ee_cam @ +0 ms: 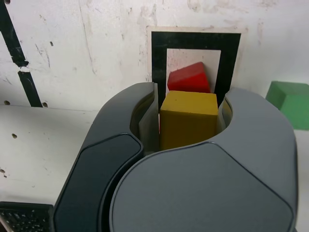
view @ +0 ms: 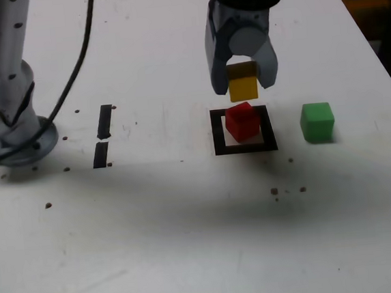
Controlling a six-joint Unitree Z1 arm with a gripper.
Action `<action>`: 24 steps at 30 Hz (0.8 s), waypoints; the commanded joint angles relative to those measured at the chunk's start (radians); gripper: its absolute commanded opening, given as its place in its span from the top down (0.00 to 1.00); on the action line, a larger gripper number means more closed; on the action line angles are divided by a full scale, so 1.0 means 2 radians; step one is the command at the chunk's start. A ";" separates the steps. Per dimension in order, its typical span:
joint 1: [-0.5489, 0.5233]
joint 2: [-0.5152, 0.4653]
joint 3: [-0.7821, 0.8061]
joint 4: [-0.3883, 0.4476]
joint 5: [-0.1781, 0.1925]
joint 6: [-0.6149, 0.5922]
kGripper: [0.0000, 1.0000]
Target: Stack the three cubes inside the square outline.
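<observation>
Near the top of the exterior view, right of its middle, the gray end effector (view: 243, 80) points down with its two fingers closed on the yellow cube (view: 242, 82), one on either side. In the wrist view the same grip shows, the yellow cube between the curved fingers, its top face bare.

Just below it in the exterior view sits the red cube (view: 243, 122), inside the square outline (view: 271, 127), a black tape frame with white inside. The red cube is turned askew to the frame's sides. Whether the yellow cube touches it is hard to tell from these views.

Toward the right of the exterior view, the green cube (view: 317, 122) rests on the white table (view: 169, 238), outside the frame and apart from it. Left of the middle lie two short black tape strips (view: 104, 121), nearly in line with each other.

At the upper left of the exterior view stands a gray jointed piece with a round base (view: 21, 144), and a dark cable (view: 73, 78) curves down past it. Small dark spots are scattered over the table's surface.
</observation>
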 commanded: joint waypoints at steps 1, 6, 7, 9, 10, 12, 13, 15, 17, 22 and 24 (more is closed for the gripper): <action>0.002 0.009 0.000 -0.003 -0.001 0.000 1.00; 0.004 0.027 0.001 -0.006 -0.002 0.003 1.00; 0.004 0.029 0.002 -0.006 -0.003 0.003 1.00; 0.004 0.031 0.003 -0.006 -0.005 0.003 1.00; 0.004 0.032 0.004 -0.007 -0.006 0.003 1.00; 0.004 0.035 0.005 -0.008 -0.008 0.003 1.00; 0.004 0.036 0.005 -0.009 -0.008 0.003 1.00; 0.004 0.037 0.007 -0.011 -0.008 0.003 1.00; 0.004 0.038 0.009 -0.012 -0.007 0.003 0.97; 0.004 0.042 0.009 -0.010 -0.003 0.002 0.75; 0.004 0.043 0.007 -0.007 -0.004 0.002 0.54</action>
